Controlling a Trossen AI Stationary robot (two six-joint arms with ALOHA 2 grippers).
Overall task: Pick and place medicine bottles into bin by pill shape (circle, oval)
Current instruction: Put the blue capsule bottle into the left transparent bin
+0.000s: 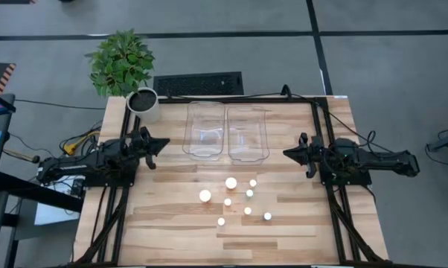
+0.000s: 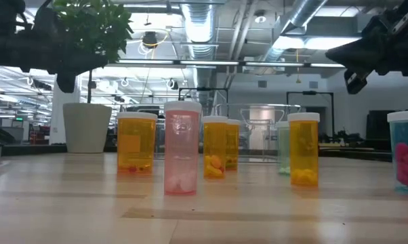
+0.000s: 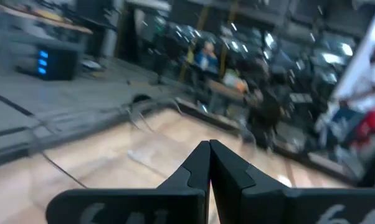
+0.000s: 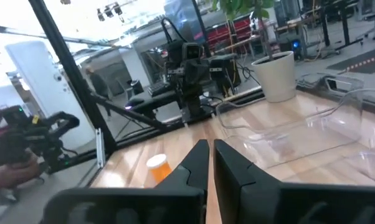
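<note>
On the wooden surface (image 1: 172, 238), eight medicine bottles (image 1: 231, 182) stand upright in a loose cluster toward the near middle, none touching another, their white caps showing as dots from above. Two caps are wider than the rest and sit at the far-left side of the group. From the level camera the bodies read mostly orange, with one pinkish bottle (image 2: 181, 148) nearest the lens holding pale pills at its bottom, and an orange bottle (image 2: 303, 149) to its right with yellowish pills. The spacing looks deliberate: each bottle has room around it for fingers to come down on either side.

Just beyond the cluster, two clear bins (image 1: 206, 130) lie side by side at the far middle, both apparently with nothing in them, presumably one for each pill shape. A white plant pot (image 1: 143, 104) with a leafy plant stands at the far-left corner, clear of the work.

The left gripper (image 1: 158, 143) hovers above the left edge, pointing inward, its fingers pressed together with nothing between them, as the left wrist view shows. The right gripper (image 1: 292, 153) mirrors it over the right edge, fingers likewise closed on nothing. Both sit well apart from the bottles, so this reads as a waiting pose with no bottle sorted yet. Either arm would have to spread its fingers before descending, and the pills must be told apart through the translucent walls first.
</note>
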